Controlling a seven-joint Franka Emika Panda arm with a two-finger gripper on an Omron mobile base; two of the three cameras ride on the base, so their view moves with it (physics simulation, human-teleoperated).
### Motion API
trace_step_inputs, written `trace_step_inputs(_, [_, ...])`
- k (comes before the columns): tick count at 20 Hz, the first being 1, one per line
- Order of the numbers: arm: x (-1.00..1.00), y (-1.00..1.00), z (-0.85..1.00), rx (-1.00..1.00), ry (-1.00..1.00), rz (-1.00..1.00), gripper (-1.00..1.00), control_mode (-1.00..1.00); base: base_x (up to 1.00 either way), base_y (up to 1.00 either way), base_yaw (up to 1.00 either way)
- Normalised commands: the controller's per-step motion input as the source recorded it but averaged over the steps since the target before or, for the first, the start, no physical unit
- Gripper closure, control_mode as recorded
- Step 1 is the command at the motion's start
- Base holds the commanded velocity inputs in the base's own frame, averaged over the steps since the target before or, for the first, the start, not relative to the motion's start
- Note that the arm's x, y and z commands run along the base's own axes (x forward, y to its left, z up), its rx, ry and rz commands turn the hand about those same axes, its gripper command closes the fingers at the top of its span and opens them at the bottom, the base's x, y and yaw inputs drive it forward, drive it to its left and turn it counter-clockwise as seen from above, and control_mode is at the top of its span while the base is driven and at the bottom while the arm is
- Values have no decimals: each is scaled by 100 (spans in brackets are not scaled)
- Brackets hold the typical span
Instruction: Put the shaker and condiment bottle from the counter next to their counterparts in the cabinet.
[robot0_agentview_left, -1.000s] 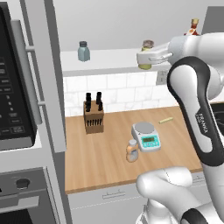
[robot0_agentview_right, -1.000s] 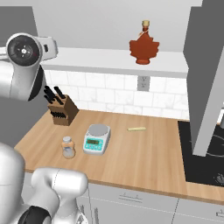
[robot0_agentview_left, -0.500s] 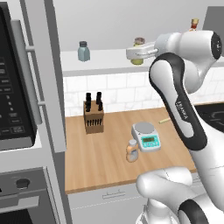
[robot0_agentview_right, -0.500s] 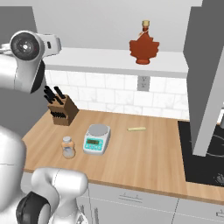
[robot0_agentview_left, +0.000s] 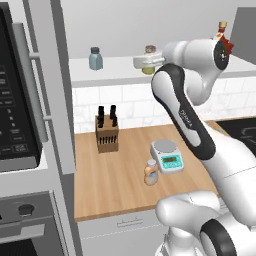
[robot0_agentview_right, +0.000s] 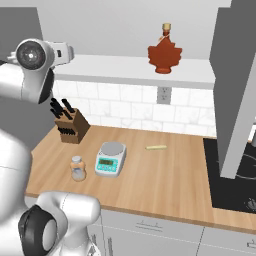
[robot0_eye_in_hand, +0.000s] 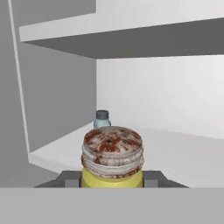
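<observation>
Over the shelf (robot0_agentview_left: 115, 66) I've got the shaker (robot0_eye_in_hand: 112, 158) upright, cap up, pinched between gripper (robot0_eye_in_hand: 112, 179) fingers.

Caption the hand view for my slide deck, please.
Gripper shut on the yellow shaker, facing the grey-green shaker on the cabinet shelf.

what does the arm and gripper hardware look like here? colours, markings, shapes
The arm is glossy white, built of rounded tubular links with dark grey to black bands and round caps at the joints. One link carries small dark lettering along its side, too small to read. The gripper is a pale, blocky hand; in the hand view its fingertips are small, dark grey and square-edged. No cables visible.
</observation>
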Motion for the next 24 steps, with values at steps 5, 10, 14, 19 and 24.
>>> trace_step_inputs(5, [49,0,0,0,0,-8,100,-100,0,0,0])
trace_step_inputs(10, [55,6,0,0,0,-9,100,-100,0,0,0])
trace_step_inputs(14, [52,14,0,1,4,-10,100,-100,0,0,0])
trace_step_inputs(19, [43,19,0,3,8,-7,100,-100,0,0,0])
trace_step_inputs(24, [31,3,-7,1,7,-3,100,-100,0,0,0])
